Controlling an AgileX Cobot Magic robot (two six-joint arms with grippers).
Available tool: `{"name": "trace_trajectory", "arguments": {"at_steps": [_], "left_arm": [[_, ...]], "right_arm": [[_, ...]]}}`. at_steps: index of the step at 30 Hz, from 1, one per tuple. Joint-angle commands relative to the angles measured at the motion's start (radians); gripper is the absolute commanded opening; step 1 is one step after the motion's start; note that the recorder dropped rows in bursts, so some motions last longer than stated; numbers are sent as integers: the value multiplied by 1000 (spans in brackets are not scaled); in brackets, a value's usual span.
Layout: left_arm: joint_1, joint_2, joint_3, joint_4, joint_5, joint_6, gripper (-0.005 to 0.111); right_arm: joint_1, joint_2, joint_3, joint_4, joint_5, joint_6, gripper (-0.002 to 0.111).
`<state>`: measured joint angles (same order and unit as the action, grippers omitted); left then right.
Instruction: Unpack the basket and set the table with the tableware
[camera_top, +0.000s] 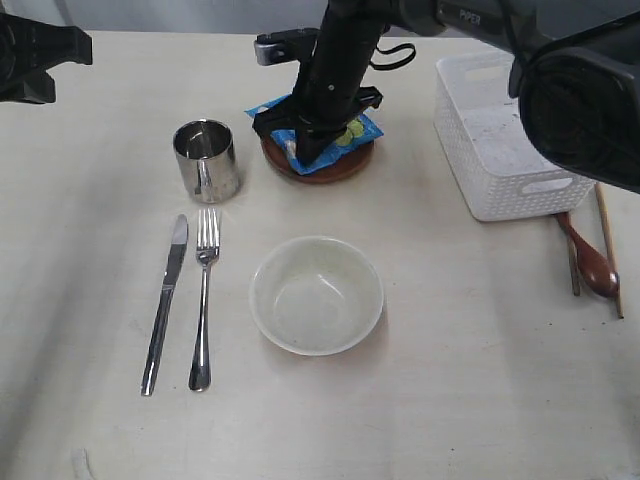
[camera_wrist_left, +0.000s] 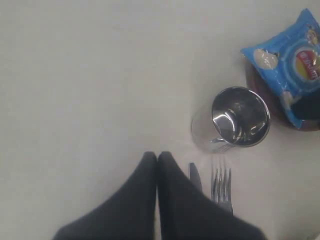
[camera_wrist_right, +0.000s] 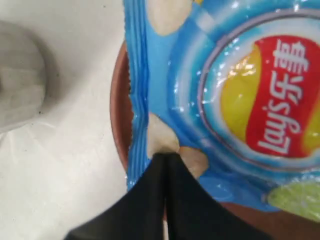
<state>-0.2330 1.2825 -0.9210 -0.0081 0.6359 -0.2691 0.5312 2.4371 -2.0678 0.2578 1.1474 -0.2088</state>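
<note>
The exterior camera looks steeply down on the counter (camera_top: 450, 400) from high up; the left wrist camera faces straight down past its claw (camera_wrist_left: 157, 155) from well above, sharing the cup (camera_wrist_left: 240, 117) at eleven o'clock of the bowl (camera_top: 316, 295). The right wrist camera hangs very close over the chip bag (camera_wrist_right: 225, 100) at twelve o'clock of the bowl; all three views catch it.

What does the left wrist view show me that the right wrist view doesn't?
Only the left wrist view: the knife tip and fork tines near the steel cup, and the left claw, shut above the table.
Only the right wrist view: the right claw, shut, with its tips at the chip bag; whether it pinches the bag is unclear.
Both: the steel cup, the chip bag lying on the brown plate, and the table.
</note>
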Motion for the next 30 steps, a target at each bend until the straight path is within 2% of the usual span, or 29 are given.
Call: {"name": "trace_trajectory", "arguments": {"at_steps": [1, 7, 11, 16, 19, 22, 25, 30], "left_arm": [[0, -1, 6, -7, -7, 4, 0], [0, -1, 6, -7, -7, 7, 0], [0, -1, 6, -7, -7, 7, 0], [0, -1, 6, -19, -5, 8, 0], [0, -1, 6, -34, -3, 31, 0], [0, -1, 6, -34, -1, 34, 0], [0, -1, 6, -34, -1, 34, 0], [0, -1, 6, -34, -1, 34, 0]], "right_arm": [[-33, -105, -1, -89, 6, 21, -1], [-131, -262, -1, -112, 74, 32, -1], [-220, -355, 17, -200, 74, 146, -1], [-322, -476, 193, -214, 74, 173, -1], [-340, -512, 319, -180, 67, 173, 1], [-329, -513, 406, -112, 10, 167, 17], [-281, -490, 434, -157, -33, 178, 40], [-213, -435, 429, -305, -71, 296, 41]]}}
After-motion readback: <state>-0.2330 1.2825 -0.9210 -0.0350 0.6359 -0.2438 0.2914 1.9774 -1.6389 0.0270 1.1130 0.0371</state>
